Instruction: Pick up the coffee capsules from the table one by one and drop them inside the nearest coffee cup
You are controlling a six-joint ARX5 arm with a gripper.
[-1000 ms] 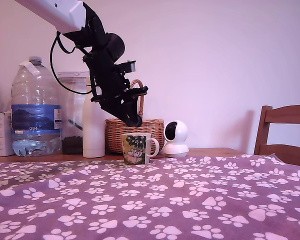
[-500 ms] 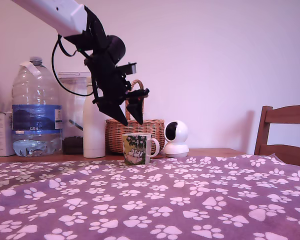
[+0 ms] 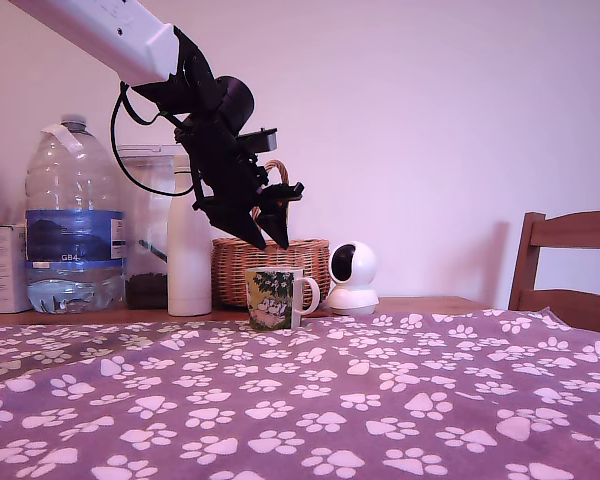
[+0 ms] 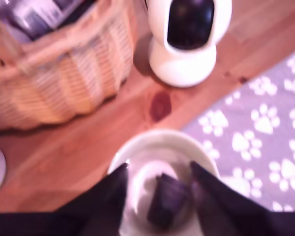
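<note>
- Capsule [image 4: 164, 201] is in the cup [image 4: 162, 135] now: the wrist view shows a dark, blurry lump on the white bottom, with nothing gripping it.
- The cup stands on the table [image 4: 64, 162], right at the far edge of the paw-print cloth [image 3: 400, 400]. It's just in front of the basket [image 3: 310, 260], with the round white camera [image 3: 350, 277] close by on the exterior view's right.
- The gripper [image 3: 271, 243] hangs just above the cup's rim, tips pointing down, jaws apart and holding nothing. In the wrist view the two dark fingers [image 4: 105, 201] sit on either side of the cup's mouth.
- Compared with a second ago, the jaws were pressed together over the cup then. Half a second ago they had already spread, and they're spread the same way now.
- The arm has hardly budged since then, maybe a touch towards the exterior view's right. It's still over the cup.
- Cup, basket, camera, the white bottle [image 3: 188, 260] and the big water bottle [image 3: 68, 220] at far left are all where they were.
- A chair [image 3: 570, 270] pokes in at the exterior view's right.
</note>
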